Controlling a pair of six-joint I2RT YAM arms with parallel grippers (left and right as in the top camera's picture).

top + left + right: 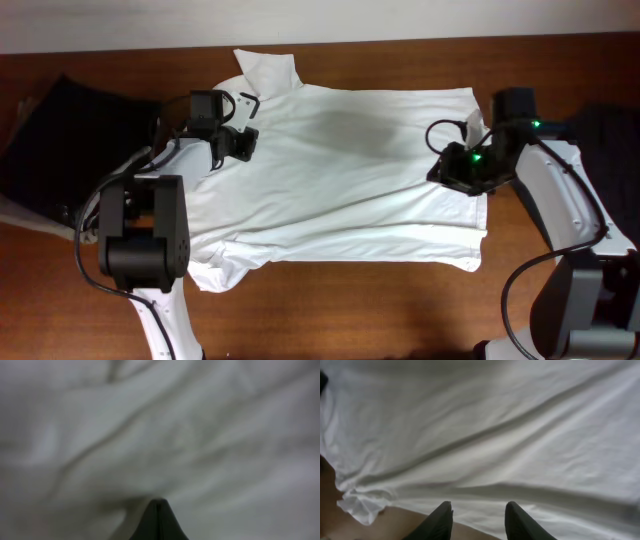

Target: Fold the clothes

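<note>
Left gripper (159, 504), pressed together on the white shirt (350, 170) near the table's (350, 310) far edge, may hold nothing, so a lift could come up empty. Right gripper (480, 506) stands spread.

Front strip of table (350, 310) bare; white shirt (350, 180) covers ctr

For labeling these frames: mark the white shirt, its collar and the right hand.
white shirt (340, 170), overhead view, middle of its body.
collar (268, 68), overhead view, its flap at the top edge.
right hand (479, 509), right wrist view, midway between its fingertips.
</note>
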